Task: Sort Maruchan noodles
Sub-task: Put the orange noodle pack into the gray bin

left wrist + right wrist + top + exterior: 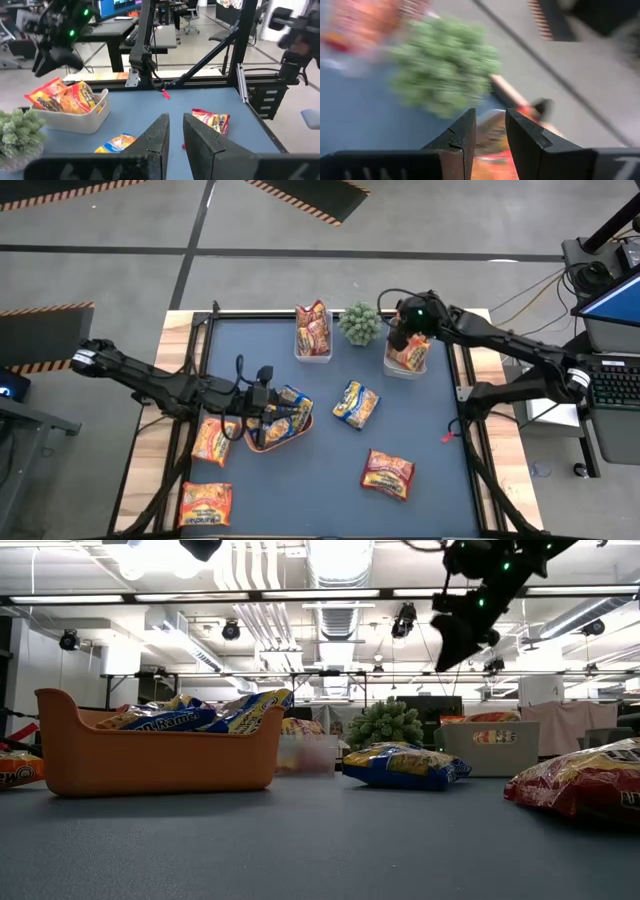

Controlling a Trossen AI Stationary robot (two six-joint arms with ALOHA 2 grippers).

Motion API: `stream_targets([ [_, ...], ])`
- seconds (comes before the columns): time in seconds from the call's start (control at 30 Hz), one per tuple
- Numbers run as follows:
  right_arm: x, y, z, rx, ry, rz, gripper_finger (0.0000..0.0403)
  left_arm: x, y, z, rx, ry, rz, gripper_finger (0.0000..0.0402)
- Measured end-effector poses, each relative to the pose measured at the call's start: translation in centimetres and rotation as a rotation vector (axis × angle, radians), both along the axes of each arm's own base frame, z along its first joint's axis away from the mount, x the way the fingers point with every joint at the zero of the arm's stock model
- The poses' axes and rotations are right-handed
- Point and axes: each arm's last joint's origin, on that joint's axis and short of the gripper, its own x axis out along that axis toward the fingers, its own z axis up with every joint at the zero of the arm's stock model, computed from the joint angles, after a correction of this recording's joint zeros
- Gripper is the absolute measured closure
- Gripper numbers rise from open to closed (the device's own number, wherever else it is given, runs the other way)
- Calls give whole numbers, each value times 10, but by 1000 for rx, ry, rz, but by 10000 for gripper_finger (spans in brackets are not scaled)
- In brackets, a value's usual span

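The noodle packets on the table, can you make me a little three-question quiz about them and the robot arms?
1. True or false: the orange tray holds yellow-and-blue packets.
2. Which tool hovers over the right-hand tub: A) left tool, B) right tool?
3. Fill in: the green plant stands between two clear ____.

Key:
1. True. Yellow-and-blue packets show above the tray's rim in the low view.
2. B. The right tool is above that tub of orange packets; the left tool is at the tray.
3. Tubs. The other tub holds red-orange packets.

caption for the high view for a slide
Right hand above a packet-filled tub; left hand over the orange tray.
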Motion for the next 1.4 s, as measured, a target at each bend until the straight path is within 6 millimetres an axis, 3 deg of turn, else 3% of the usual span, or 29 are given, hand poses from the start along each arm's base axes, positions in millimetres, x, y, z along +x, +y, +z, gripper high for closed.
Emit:
stream_targets([
  [0.3, 17, 47, 5, 129, -161, 183, 319, -2, 1, -11, -116, 107, 61, 363],
  [0.5, 36, 86, 7, 98, -247, 374, 315, -7, 4, -20, -237, 241, 176, 363],
  [0.7, 46, 113, 11, 25, -311, 542, 319, -17, 0, -14, -391, 375, 254, 363],
  [0.97, 51, 122, 12, -25, -377, 601, 328, -32, -21, -4, -555, 549, 334, 363],
  [1.23, 49, 122, -9, 27, -390, 567, 323, -31, -55, -19, -553, 663, 302, 363],
  [1.4, 51, 122, -15, 44, -378, 558, 330, -33, -74, -32, -651, 816, 266, 363],
])
